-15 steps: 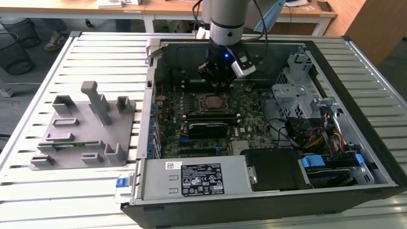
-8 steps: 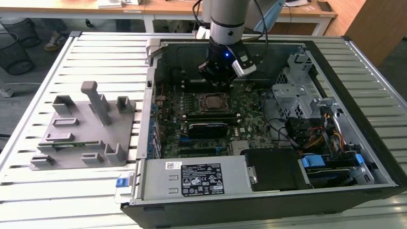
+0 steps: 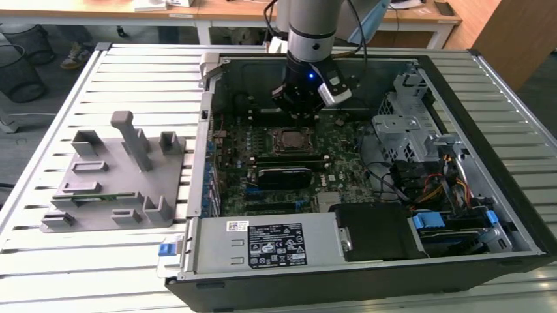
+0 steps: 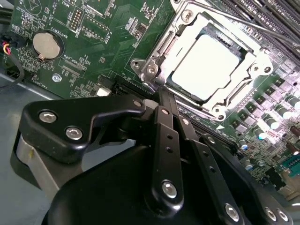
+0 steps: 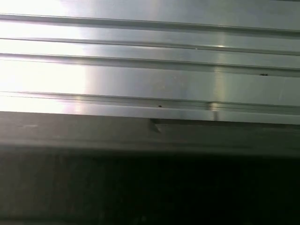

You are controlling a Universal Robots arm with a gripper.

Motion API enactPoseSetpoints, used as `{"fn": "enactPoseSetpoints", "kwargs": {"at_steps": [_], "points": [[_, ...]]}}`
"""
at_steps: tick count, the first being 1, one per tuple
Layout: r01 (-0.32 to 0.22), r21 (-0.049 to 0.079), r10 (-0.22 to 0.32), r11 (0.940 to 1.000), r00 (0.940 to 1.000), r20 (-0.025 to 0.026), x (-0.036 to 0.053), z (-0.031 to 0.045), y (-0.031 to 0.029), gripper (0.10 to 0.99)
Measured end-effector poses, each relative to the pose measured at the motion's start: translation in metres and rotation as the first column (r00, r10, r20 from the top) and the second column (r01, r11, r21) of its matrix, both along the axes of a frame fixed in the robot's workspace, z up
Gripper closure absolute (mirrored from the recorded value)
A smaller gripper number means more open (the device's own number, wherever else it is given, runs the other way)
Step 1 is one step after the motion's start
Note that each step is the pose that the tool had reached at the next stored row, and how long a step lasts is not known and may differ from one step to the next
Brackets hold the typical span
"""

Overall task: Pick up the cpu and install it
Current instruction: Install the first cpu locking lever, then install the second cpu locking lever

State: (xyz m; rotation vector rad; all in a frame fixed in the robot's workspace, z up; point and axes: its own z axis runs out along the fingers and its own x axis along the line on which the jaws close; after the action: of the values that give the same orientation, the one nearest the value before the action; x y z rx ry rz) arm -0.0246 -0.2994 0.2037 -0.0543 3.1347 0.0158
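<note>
The cpu (image 4: 206, 65), a flat square chip with a silvery-white top, lies inside the metal socket frame (image 4: 154, 58) on the green motherboard (image 4: 84, 28). In the exterior view the cpu (image 3: 290, 139) sits in the middle of the board inside the open computer case (image 3: 513, 215). My gripper (image 3: 301, 116) hangs just behind the socket, above the board. In the second wrist view the gripper (image 4: 161, 93) ends close to the socket's edge. Its black fingers (image 4: 166, 136) lie together with nothing between them.
A grey fixture block (image 3: 117, 173) stands on the slatted aluminium table (image 3: 104, 274) at the exterior view's left. Inside the case are a power supply (image 3: 265, 241), a metal drive cage (image 3: 409, 124), bundled cables (image 3: 435, 189) and a coin battery (image 4: 47, 44).
</note>
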Motion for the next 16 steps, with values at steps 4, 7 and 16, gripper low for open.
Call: {"fn": "enactPoseSetpoints", "kwargs": {"at_steps": [4, 7, 16], "points": [[0.000, 0.000, 0.000, 1.0000, 1.0000, 0.0000, 0.0000, -0.0001, -0.0022, 0.980], [0.000, 0.000, 0.000, 1.0000, 1.0000, 0.0000, 0.0000, -0.0002, -0.0037, 0.980], [0.000, 0.000, 0.000, 1.0000, 1.0000, 0.0000, 0.0000, -0.0002, -0.0106, 0.980]]}}
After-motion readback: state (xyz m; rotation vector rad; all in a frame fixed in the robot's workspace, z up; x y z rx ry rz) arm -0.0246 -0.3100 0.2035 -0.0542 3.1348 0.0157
